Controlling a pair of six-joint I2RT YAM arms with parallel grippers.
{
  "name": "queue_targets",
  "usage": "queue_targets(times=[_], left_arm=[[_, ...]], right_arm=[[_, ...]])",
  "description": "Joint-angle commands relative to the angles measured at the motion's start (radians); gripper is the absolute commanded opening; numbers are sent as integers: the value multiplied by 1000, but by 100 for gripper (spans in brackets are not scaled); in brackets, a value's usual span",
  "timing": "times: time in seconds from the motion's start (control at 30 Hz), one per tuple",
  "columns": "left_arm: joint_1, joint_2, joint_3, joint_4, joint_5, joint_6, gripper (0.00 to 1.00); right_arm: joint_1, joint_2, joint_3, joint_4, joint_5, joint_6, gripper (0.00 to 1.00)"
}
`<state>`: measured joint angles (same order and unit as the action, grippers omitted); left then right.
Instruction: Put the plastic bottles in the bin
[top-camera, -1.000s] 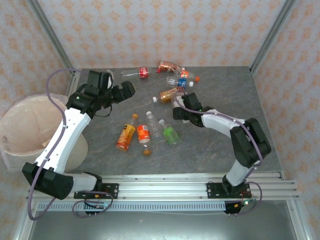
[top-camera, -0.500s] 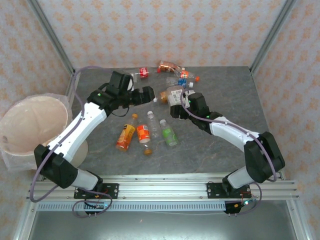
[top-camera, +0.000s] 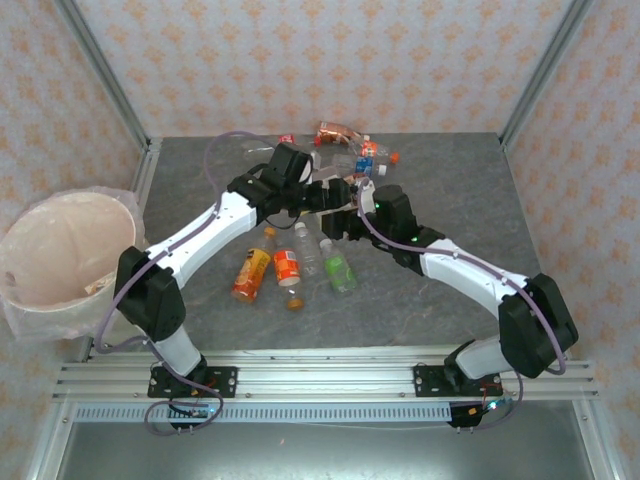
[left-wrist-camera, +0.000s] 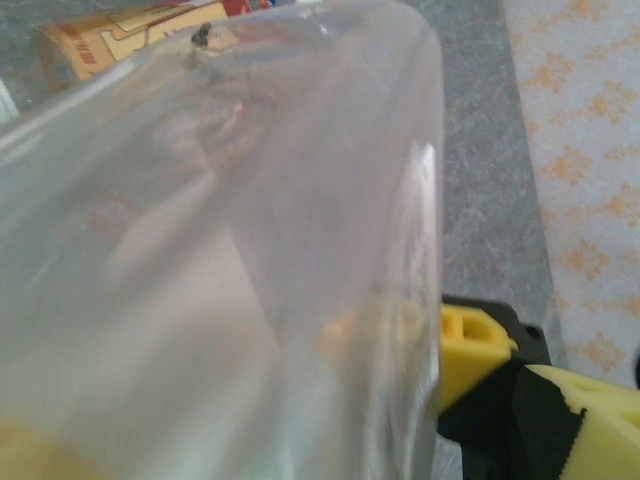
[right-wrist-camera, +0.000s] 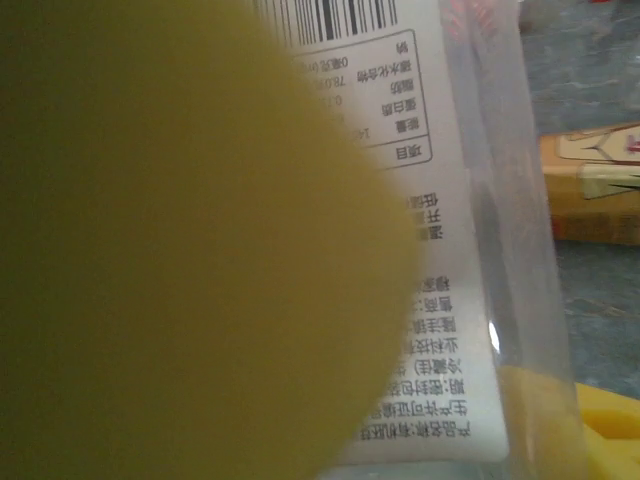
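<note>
right gripper (top-camera: 346, 212) clamped on a clear bottle (right-wrist-camera: 440, 200): white label, barcode, chinese print. i see the left gripper (top-camera: 326, 194) spread wide, that bottle between its fingers (left-wrist-camera: 470, 350). grey stone-look table (top-camera: 450, 300), orange-patterned wallpaper (top-camera: 300, 60). other bottles (top-camera: 287, 268) lie near; bin (top-camera: 60, 255) well apart, at the table's left.

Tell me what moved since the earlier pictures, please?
The left arm swung rightward from the bin, bringing its open left end effector up to the white-labelled bottle. The right end effector kept gripping that bottle while lifting it and moving it leftward. Nothing was let go. The loose bottles and bin stayed put.
</note>
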<state>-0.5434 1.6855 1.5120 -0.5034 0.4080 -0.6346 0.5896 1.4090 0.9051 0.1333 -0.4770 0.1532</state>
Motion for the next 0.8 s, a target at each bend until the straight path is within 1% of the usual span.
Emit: queue_targets(times=[0.0,0.07,0.13,0.17,0.27,0.37,0.43,0.47,0.53,0.6,0.7,0.77], left_arm=[[-3,-30,-15,105,-66,-70,100],[-3,-37,-37,148,-66,-79,100],[-1,-41,-48,165,-72,-81,95],[1,-43,-57,182,-65,-84,89],[3,-49,-84,228,-36,-94,69],[3,-43,-83,238,-2,-89,62],[4,-44,-90,263,25,-92,56],[4,-47,-97,280,33,-95,52],[4,-55,-106,294,23,-105,50],[4,-64,-105,282,-13,-108,50],[5,-76,-108,259,-76,-113,50],[7,-87,-110,239,-123,-115,50]], right_arm=[[10,-30,12,84,-65,27,61],[10,-33,12,94,-84,37,61],[11,-37,7,110,-94,49,61],[10,-39,3,119,-96,57,61],[10,-42,0,117,-95,63,62],[11,-51,-13,129,-99,75,63],[10,-53,-22,138,-107,86,69],[10,-52,-21,135,-108,88,74],[10,-57,-24,129,-107,90,83],[10,-65,-30,132,-102,91,94],[11,-89,-46,138,-72,85,100],[10,-108,-61,134,-35,73,99]])
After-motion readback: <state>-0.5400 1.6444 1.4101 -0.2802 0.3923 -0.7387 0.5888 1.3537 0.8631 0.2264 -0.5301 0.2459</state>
